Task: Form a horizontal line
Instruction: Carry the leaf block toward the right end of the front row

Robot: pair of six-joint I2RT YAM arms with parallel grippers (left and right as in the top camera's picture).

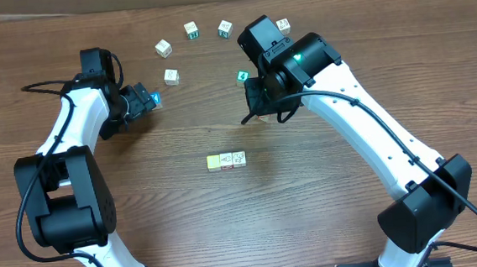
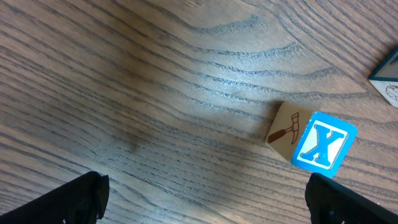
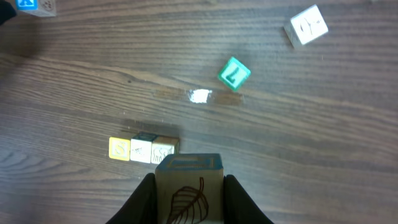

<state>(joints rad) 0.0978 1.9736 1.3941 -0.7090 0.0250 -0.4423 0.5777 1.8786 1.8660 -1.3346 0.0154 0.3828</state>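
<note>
The horizontal line (image 1: 226, 160) is a short row of three touching cubes at mid table: a pale yellow one on the left and two whitish ones. It also shows in the right wrist view as the horizontal line (image 3: 143, 149). My right gripper (image 1: 258, 111) hovers up and to the right of the row, and in its wrist view the right gripper (image 3: 188, 182) is shut on a wooden cube (image 3: 188, 196) with a brown leaf drawing and a blue top face. My left gripper (image 2: 205, 208) is open over bare wood, with a blue X cube (image 2: 312, 140) just ahead of its right finger.
Loose cubes lie in an arc at the back: one (image 1: 163, 47), another (image 1: 191, 30), a third (image 1: 225, 28), plus one (image 1: 283, 26) behind the right arm and one (image 1: 171, 76). A teal-faced cube (image 1: 242, 76) sits close to the right gripper.
</note>
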